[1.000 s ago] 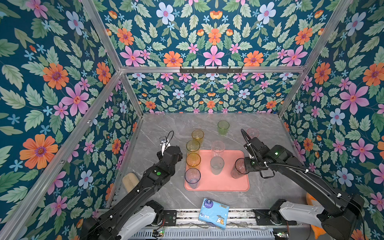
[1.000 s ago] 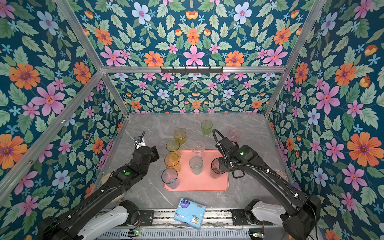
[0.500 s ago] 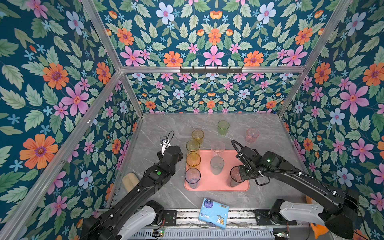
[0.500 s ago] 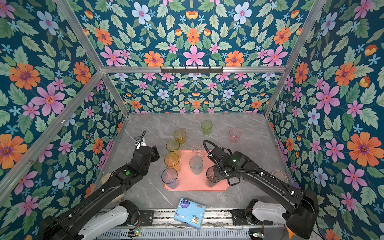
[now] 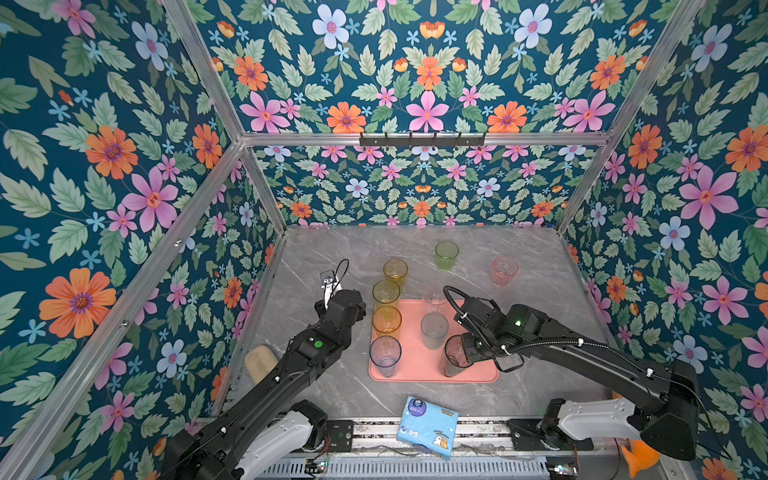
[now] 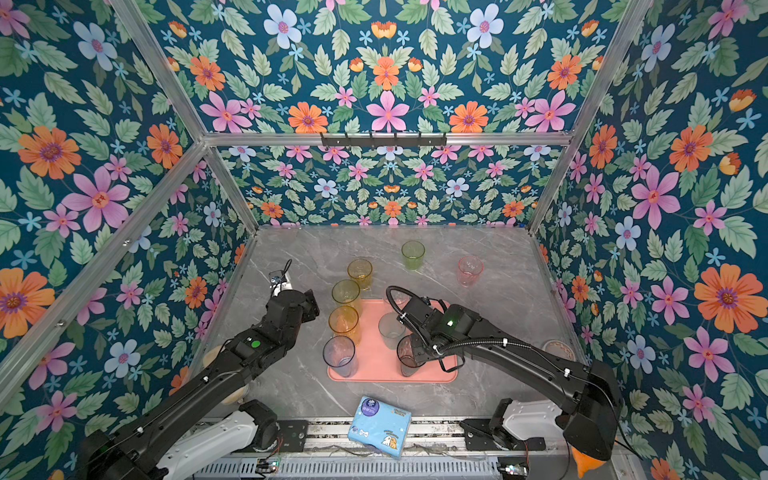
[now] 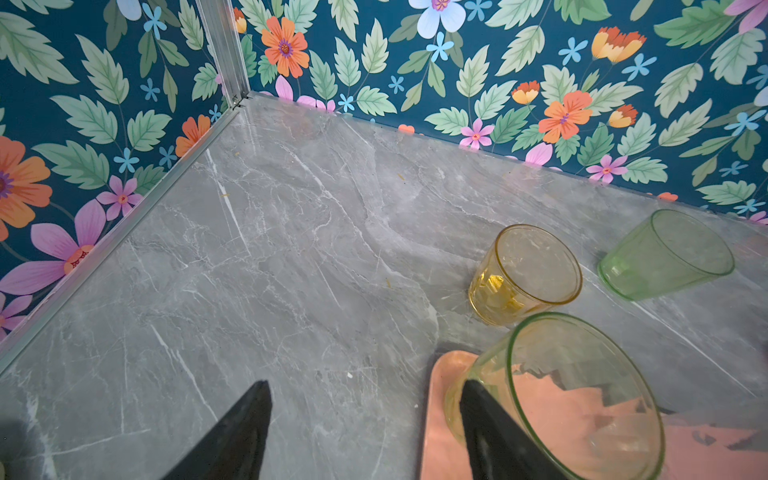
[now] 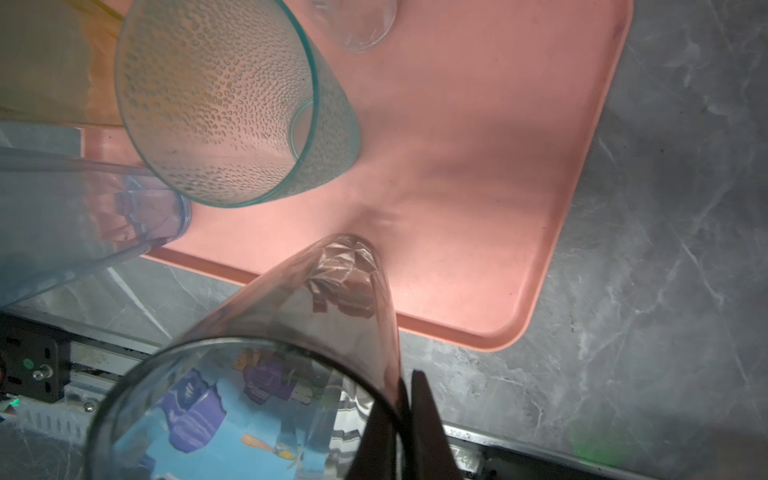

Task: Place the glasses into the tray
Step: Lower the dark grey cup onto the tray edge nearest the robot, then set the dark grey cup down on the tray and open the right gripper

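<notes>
Clamped with the right gripper (image 8: pixel 401 399) on the wall of the smoky glass (image 5: pixel 453 357), one finger inside the mouth and one outside. Held base-down over the tray (image 5: pixel 415 368), close to its near edge and right of the middle, apparently leaning a little. Resting on the tray floor or just above it: impossible to tell.

As for the left gripper (image 7: pixel 365 415): spread wide, holding nothing, parked off the tray's far left corner. One finger close beside the yellow-green glass (image 7: pixel 561 395) standing in that corner.

Already inside the tray: tall amber glass (image 5: pixel 386 321) and blue-grey glass (image 5: pixel 385 357) along the left edge, teal glass (image 5: pixel 434 332) in the middle, clear glass (image 5: pixel 435 296) at the far edge. Not yet in, beyond the far edge: short amber glass (image 5: pixel 395 271), green glass (image 5: pixel 446 254), pink glass (image 5: pixel 504 271).

Could topple on release. Pinched only at the rim, so letting go before the base sits flat would likely tip it over the near rim toward the tissue packet (image 5: pixel 428 426). Could also get dragged along on withdrawal, snagged by the inner finger. Little room beside the teal glass, too. A sideways swing of the wrist or its cable loop (image 5: pixel 451 299) might knock that one or the clear glass. On the left, any inward move risks nudging the yellow-green glass off its corner.
</notes>
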Robot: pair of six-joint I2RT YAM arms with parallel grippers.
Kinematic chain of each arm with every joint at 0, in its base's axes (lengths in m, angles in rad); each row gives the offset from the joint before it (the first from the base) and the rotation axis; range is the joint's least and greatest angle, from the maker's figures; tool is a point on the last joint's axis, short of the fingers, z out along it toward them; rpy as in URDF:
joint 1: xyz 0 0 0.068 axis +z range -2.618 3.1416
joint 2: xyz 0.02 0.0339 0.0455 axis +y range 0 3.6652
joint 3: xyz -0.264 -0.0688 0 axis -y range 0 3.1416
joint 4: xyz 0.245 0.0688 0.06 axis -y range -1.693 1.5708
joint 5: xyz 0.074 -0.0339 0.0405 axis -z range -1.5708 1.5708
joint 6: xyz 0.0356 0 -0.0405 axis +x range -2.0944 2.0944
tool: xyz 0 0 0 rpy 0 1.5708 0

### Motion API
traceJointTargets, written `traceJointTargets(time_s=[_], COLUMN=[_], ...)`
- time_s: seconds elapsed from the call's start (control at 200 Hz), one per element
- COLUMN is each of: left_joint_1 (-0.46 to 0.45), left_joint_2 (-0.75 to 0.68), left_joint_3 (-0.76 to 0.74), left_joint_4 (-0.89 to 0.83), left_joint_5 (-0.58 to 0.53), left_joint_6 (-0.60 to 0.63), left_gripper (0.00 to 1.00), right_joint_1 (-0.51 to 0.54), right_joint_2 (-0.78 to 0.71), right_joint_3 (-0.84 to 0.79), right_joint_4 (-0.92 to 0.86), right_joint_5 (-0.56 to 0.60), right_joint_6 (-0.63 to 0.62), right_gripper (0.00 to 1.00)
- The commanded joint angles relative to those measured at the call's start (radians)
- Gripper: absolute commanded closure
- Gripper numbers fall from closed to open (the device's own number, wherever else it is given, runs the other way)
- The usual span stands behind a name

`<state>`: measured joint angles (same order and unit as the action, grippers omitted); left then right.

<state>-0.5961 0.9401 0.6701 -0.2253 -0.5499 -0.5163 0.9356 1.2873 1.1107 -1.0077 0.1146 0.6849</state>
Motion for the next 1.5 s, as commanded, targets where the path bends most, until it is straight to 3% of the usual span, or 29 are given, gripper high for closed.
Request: traceJointTargets(time_s=[0.0,0.46,1.495], left_joint_1=[0.001,0.001,0.002], left_joint_2=[0.002,-0.002,-0.032], left_joint_3=[0.011,0.019,0.010], left_joint_4=[-0.001,-0.007,-0.030], left_joint_5=[-0.005,-0.011,-0.025], left_joint_6=[0.018,0.025,0.021], left_gripper=[0.26,0.26,0.26], right_joint_1=[0.011,0.067,0.089], right_joint_2=[0.012,0.107,0.192], right_joint_3=[0.012,0.065,0.098], right_joint_4=[0.020,0.024,0.034], right_joint_5=[0.014,0.023,0.032], right_joint_6=[0.019,0.027,0.009], right_gripper=[1.00,1.00,1.00])
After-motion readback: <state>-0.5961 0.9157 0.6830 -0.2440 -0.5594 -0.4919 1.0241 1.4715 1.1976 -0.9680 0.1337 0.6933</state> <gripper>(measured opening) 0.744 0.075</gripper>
